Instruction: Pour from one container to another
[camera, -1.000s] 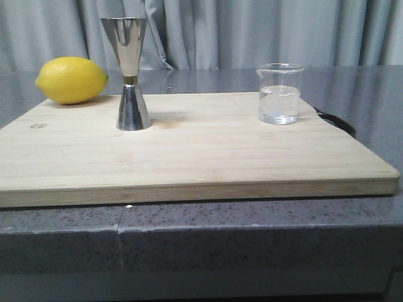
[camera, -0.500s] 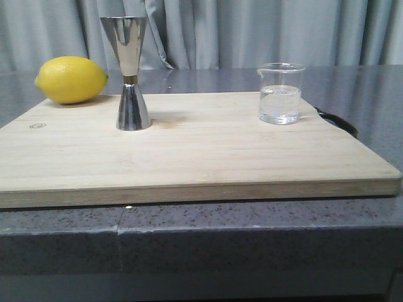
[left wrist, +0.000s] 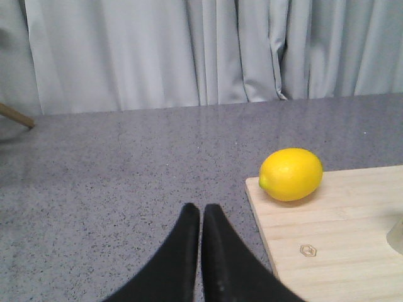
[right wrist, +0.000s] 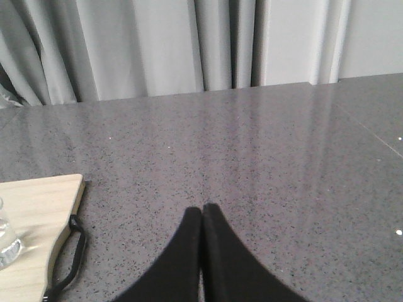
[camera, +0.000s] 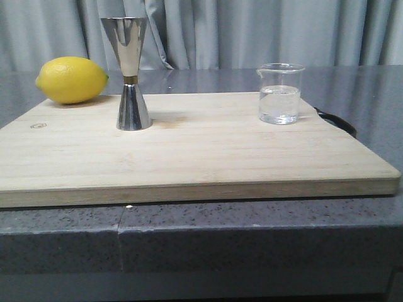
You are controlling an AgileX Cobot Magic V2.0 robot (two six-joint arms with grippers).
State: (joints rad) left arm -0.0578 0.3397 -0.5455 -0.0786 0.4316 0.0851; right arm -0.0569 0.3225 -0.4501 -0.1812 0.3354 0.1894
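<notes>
A small clear glass beaker (camera: pixel 279 93), partly filled with clear liquid, stands upright at the back right of the wooden board (camera: pixel 201 157). Only its edge (right wrist: pixel 5 238) shows in the right wrist view. The tall steel jigger (camera: pixel 129 73) with a gold waist band stands upright at the board's back left. My left gripper (left wrist: pixel 201 211) is shut and empty over the grey counter, left of the board. Right of the board, my right gripper (right wrist: pixel 201 211) is shut and empty above the counter. Neither gripper appears in the front view.
A yellow lemon (camera: pixel 72 80) lies at the board's back left corner, beside the jigger, and shows as the lemon (left wrist: pixel 291 174) in the left wrist view. A black strap loop (right wrist: pixel 68 258) hangs off the board's right end. Grey curtains (camera: pixel 252 31) close the back.
</notes>
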